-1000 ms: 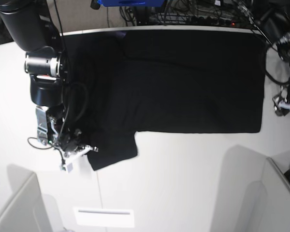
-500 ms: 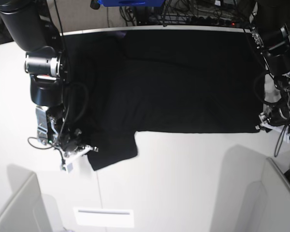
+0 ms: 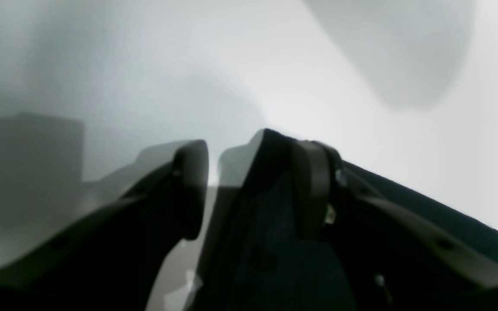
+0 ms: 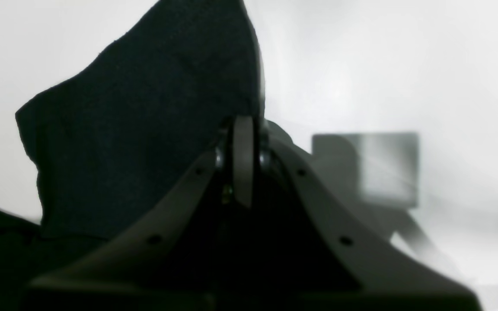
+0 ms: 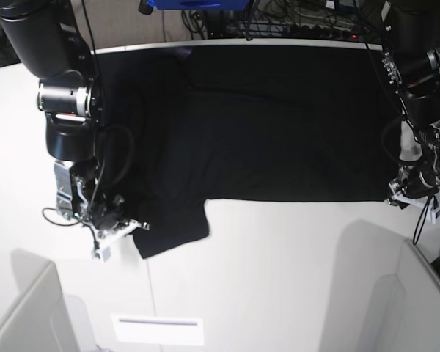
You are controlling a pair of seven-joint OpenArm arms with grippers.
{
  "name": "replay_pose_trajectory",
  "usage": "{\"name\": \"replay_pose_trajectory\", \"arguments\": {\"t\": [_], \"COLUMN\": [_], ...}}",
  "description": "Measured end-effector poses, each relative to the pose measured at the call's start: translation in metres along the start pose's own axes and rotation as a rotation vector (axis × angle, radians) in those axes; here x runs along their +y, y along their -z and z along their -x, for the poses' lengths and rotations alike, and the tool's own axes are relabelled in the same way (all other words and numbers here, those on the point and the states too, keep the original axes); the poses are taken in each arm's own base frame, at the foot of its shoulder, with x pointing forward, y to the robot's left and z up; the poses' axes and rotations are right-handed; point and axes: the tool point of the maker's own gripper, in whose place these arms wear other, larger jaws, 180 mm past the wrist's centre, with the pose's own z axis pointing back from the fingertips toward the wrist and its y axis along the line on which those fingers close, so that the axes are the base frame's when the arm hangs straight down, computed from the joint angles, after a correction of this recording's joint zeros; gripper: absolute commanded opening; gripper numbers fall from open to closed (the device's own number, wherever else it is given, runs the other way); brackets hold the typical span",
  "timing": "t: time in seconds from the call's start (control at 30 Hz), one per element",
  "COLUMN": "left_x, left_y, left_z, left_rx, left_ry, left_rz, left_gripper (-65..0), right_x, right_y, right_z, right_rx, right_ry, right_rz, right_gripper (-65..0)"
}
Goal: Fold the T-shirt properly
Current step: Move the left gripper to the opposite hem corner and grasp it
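view from above a white surface (image 5: 279,279) with a large black t-shirt (image 5: 279,125) spread flat across its far half, body running side to side, one short sleeve hanging toward the near edge on the view's left

on that left side my right fingers (image 5: 122,226) are down on the sleeve's left edge; up close they (image 4: 244,129) are pressed fully together, and the black cloth (image 4: 145,108) rising from their tips looks pinched between them

on the view's right my left fingers (image 5: 400,192) sit at the near hem corner; the close view shows them partly apart, the cloth corner lying against one finger with a sliver of white surface showing beside the other, so nothing is clamped there yet

the step, as i judge it, is to secure the sleeve's edge and the hem corner before a fold; to do it well, the left fingers should close squarely over the hem, catching all layers, and both arms should then lift together so the edge stays straight

room: bare surface lies open toward the near side; cables (image 5: 293,22) crowd the far edge, and grey partitions (image 5: 22,315) stand at both near corners, so wide swings outward look risky
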Motion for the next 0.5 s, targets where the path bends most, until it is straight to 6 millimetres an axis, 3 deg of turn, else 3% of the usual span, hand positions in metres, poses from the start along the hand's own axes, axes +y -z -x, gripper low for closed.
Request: {"name": "replay_pose_trajectory", "arguments": {"t": [0.2,0.27,0.43,0.5], "left_x": [0.000,-0.006,-0.026,-0.026], "left_y": [0.001,0.005,0.013,0.012], "left_z": [0.001,0.004,0.011,0.011], "left_rx": [-0.001,0.008,0.030,0.030], "left_ry": [0.007,0.063,0.112,0.106], "left_rz": [-0.002,-0.011,0.018,0.022], "left_gripper": [-36.7,-42.5,-65.0,-65.0], "right_x": [0.000,-0.001,-0.001,-0.002], "right_y": [0.000,0.000,0.001,0.001], "right_z": [0.001,0.002,0.002,0.004], "right_rx": [0.000,-0.005,-0.004,-0.013], "right_ry": [0.001,0.002,0.003,0.003], "right_rz": [0.000,0.001,0.001,0.002], "right_gripper": [-65.0,-65.0,-65.0,-65.0]}}
